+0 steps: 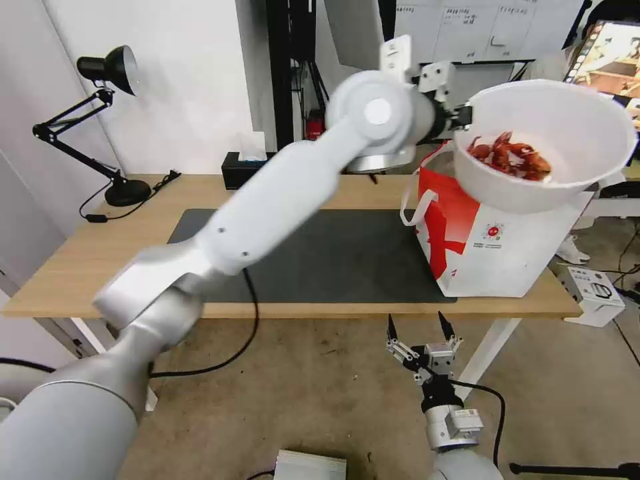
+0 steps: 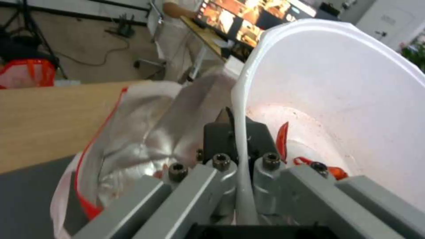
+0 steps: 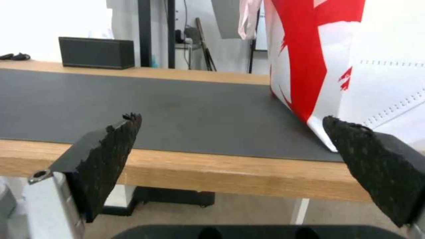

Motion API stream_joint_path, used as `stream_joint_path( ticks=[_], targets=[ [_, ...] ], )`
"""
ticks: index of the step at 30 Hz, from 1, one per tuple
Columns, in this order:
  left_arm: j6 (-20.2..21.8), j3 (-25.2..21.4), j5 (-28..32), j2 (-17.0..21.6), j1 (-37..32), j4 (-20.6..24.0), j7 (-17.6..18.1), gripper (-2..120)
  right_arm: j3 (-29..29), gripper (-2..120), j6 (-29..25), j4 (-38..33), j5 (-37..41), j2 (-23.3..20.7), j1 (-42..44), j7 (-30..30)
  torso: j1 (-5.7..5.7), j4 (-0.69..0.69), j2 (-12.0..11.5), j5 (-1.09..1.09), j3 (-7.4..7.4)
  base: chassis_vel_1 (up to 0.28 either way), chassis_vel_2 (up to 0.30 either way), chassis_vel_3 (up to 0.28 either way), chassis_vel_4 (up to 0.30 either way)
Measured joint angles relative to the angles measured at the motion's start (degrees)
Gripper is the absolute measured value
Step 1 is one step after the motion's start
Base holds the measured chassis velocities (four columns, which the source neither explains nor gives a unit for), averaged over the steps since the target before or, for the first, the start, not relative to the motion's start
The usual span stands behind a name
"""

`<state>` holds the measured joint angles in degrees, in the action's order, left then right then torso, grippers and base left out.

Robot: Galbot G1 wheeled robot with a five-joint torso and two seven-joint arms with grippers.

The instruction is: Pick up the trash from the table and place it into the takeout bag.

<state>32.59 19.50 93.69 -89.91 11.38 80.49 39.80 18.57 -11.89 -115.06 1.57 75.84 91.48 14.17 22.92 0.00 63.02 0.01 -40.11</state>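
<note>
My left gripper (image 1: 467, 117) is shut on the rim of a white round bowl (image 1: 567, 143) holding red shells (image 1: 510, 157). The bowl hangs tilted above the open top of the white-and-red takeout bag (image 1: 493, 247), which stands on the right end of the table (image 1: 100, 267). In the left wrist view the black fingers (image 2: 217, 132) pinch the bowl wall (image 2: 336, 83), with the bag's silver foil lining (image 2: 146, 132) beneath. My right gripper (image 1: 420, 330) waits open just in front of the table's front edge, its pads (image 3: 111, 146) wide apart facing the dark mat (image 3: 155, 106) and the bag (image 3: 318, 59).
A black tissue box (image 1: 243, 167) sits at the table's back edge and a black desk lamp (image 1: 113, 73) at the far left. A dark grey mat (image 1: 320, 257) covers the table's middle. A small white box (image 1: 593, 293) lies on the floor at right.
</note>
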Motion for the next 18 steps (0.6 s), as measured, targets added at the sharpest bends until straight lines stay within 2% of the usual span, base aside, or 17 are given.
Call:
stream_joint_path(
  ticks=[4, 9, 18],
  targets=[
    [-2.0, 0.1, -1.6, -1.8, 1.4, -3.0, 0.1, 0, 0.0, 100, 0.0, 0.0, 0.0, 0.0, 0.0, 0.0, 0.00, -0.01, 0.0, 0.00, 0.00, 0.000, 0.000, 0.000, 0.000],
    [-5.1, 1.6, -2.6, -1.9, 2.9, -5.1, 0.3, 0, 0.0, 100, 0.0, 0.0, 0.0, 0.0, 0.0, 0.0, -0.01, 0.01, 0.0, -0.01, 0.00, 0.000, 0.000, 0.000, 0.000],
    [-11.9, 7.0, -2.4, -1.9, 5.2, -8.0, 5.3, 0, 0.0, 100, 0.0, 0.0, 0.0, 0.0, 0.0, 0.0, 0.00, 0.01, 0.0, -0.01, 0.00, 0.000, 0.000, 0.000, 0.000]
  ],
)
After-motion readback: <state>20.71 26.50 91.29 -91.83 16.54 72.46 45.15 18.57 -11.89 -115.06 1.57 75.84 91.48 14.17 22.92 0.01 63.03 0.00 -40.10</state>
